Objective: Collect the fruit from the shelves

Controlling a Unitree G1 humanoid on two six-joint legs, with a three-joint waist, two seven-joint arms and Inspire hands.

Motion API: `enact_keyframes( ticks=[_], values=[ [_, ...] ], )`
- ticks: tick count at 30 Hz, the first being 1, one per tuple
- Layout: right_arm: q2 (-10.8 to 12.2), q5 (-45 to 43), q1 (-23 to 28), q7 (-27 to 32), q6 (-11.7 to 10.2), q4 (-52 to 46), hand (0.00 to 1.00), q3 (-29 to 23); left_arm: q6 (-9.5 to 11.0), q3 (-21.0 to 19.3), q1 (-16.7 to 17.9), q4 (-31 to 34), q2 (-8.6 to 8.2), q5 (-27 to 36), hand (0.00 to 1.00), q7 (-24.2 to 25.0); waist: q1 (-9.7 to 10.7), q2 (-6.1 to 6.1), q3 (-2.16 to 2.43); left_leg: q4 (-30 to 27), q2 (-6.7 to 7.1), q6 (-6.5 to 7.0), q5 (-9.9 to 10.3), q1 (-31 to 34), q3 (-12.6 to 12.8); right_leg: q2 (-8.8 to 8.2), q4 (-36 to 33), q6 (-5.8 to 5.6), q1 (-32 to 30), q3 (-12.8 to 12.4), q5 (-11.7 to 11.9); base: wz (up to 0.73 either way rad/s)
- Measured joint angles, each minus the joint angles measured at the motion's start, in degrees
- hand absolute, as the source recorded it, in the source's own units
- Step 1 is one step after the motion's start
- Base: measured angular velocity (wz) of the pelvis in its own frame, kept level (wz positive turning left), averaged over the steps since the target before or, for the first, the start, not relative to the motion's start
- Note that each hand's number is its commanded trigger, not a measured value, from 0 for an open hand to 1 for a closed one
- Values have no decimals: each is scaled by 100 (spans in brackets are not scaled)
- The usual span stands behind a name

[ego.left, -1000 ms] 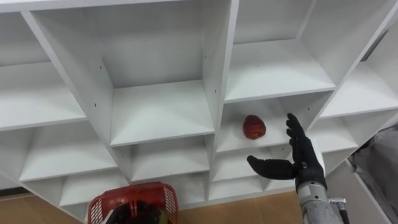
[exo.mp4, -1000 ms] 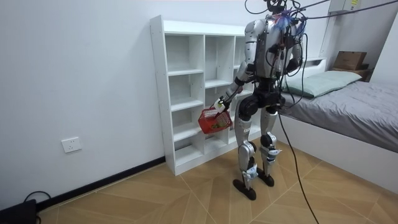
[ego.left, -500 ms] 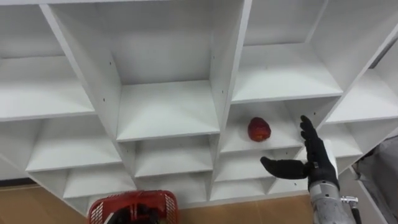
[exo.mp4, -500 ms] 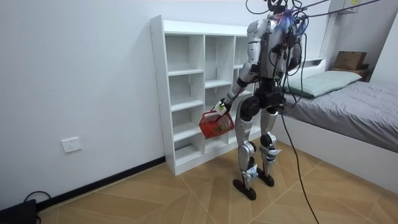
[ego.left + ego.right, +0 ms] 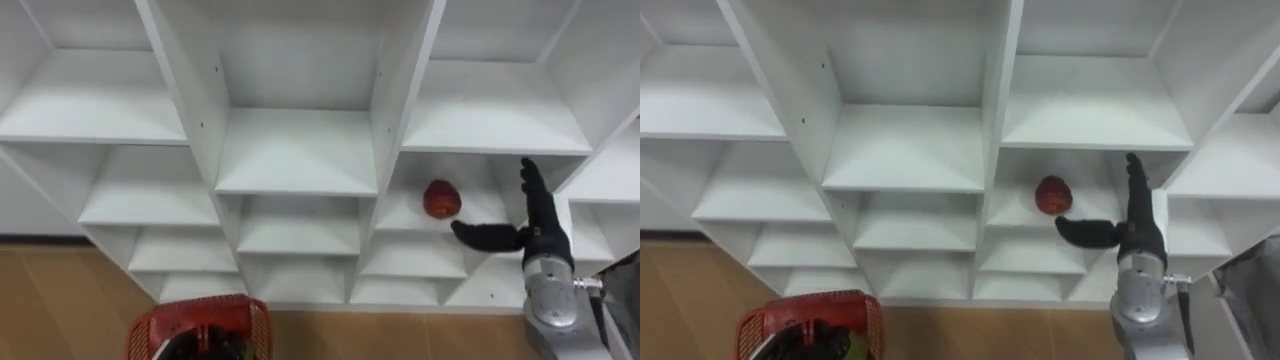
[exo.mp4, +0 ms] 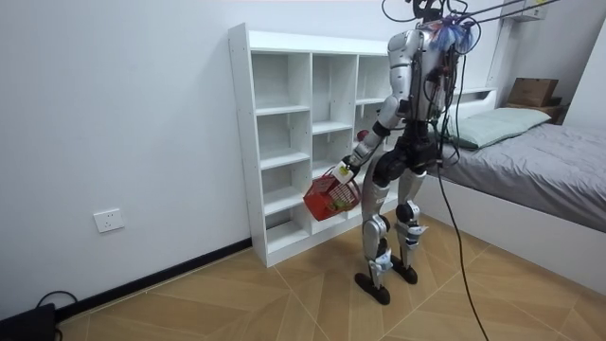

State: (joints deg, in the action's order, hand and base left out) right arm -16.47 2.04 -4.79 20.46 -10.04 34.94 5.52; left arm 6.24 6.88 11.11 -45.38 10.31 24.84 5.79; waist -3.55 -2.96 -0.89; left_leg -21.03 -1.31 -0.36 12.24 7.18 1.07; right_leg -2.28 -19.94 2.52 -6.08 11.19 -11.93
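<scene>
A red fruit (image 5: 441, 198) lies in a compartment of the white closet (image 5: 300, 150), in the column right of the middle one. My right hand (image 5: 540, 235) is open at that compartment's mouth, just right of the fruit and a little below it. Its thumb reaches under the fruit without touching it. A red basket (image 5: 200, 330) with dark and green things inside hangs low on my left. In the room view my left hand (image 6: 346, 170) holds the basket (image 6: 331, 194) by its handle in front of the closet (image 6: 284, 114).
The other compartments are bare white shelves with upright dividers. Wooden floor (image 5: 50, 300) lies below the closet. In the room view a bed (image 6: 540, 152) stands at the room view's right, behind me, and a wall socket (image 6: 109, 220) is at the left.
The camera has shifted, so the closet sits differently in the picture. My right hand has come closer to the red fruit. My torso and the basket have moved toward the room view's right.
</scene>
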Motion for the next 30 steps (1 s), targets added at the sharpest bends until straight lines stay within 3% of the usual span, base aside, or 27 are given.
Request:
enact_keyframes(
  ticks=[13,22,30],
  values=[
    [-20,-53,-812,76,12,541,0,3,-95,29,-77,-5,-14,46,100,94,-154,90,-72,-1118,11,-23,343,993,-165,-199,-1295,85,-956,126,-485,7],
    [-23,-65,-850,173,14,624,0,11,-119,44,-193,-4,-16,40,100,73,-276,36,-121,-1575,14,-38,455,1546,-180,-277,-1800,148,-1506,159,-626,2],
    [-19,15,-1025,208,17,769,0,111,-129,238,-275,2,-6,49,100,99,-366,30,-131,-1868,52,-49,507,1954,-172,-376,-2216,189,-1961,148,-768,1]
  ],
)
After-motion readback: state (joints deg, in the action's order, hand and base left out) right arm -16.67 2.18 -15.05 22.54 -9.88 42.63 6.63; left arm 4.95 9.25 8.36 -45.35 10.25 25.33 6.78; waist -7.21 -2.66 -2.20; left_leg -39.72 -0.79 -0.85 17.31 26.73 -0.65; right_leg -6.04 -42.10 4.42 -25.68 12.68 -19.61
